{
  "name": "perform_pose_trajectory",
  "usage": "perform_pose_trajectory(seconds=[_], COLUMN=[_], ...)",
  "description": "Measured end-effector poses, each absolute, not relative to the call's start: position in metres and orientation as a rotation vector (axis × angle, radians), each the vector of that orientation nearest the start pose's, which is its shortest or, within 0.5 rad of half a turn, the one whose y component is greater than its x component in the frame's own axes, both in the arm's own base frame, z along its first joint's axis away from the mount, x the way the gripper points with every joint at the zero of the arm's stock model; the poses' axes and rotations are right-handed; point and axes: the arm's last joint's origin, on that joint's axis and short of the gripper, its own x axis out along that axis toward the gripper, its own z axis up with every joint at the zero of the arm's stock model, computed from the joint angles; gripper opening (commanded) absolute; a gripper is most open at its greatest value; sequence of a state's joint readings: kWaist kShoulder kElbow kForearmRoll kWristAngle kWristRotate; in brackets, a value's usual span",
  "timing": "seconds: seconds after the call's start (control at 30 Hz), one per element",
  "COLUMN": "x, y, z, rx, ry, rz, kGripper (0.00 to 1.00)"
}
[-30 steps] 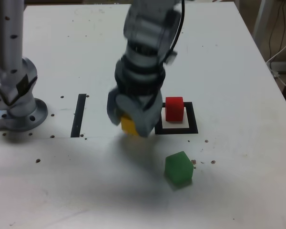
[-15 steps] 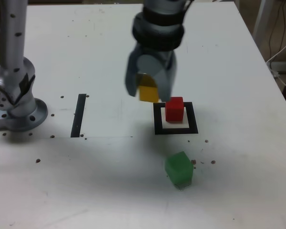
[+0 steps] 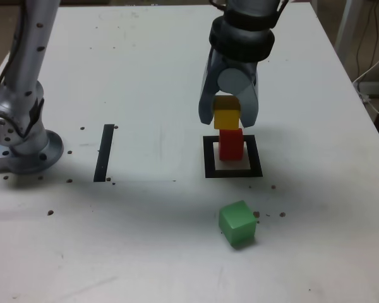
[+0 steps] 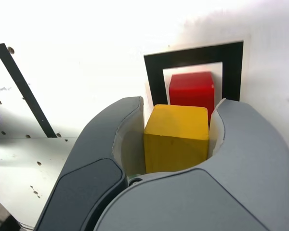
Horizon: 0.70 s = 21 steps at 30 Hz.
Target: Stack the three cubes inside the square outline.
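My gripper (image 3: 228,118) is shut on the yellow cube (image 3: 227,117), holding it in the air just above the red cube (image 3: 231,144). The red cube stands inside the square outline (image 3: 233,172) of black tape. In the wrist view the yellow cube (image 4: 176,137) sits clamped between the two grey fingers (image 4: 111,144), with the red cube (image 4: 191,89) and the square outline (image 4: 156,79) right beyond it. The green cube (image 3: 237,223) lies on the white table nearer the camera than the outline, apart from the others.
The arm's grey base (image 3: 22,142) stands at the exterior view's left. A straight black tape strip (image 3: 104,152) lies between the base and the outline. Small dark specks dot the table (image 3: 114,240). Cables hang off the table's right edge.
The gripper has carried the yellow cube up and to the exterior view's right, from beside the outline's left edge to just above the red cube. Red and green cubes have not moved.
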<state>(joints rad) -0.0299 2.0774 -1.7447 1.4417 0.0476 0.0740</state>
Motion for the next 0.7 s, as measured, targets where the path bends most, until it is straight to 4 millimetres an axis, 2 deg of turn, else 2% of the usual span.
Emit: perform_pose_trajectory(seconds=[0.2,0.7], x=[0.375,0.382], y=[-0.002,-0.003], z=[0.268,0.255], rx=[0.101,0.065], ry=[1.779,1.795], rz=[-0.042,-0.064], kGripper=[0.2,0.21])
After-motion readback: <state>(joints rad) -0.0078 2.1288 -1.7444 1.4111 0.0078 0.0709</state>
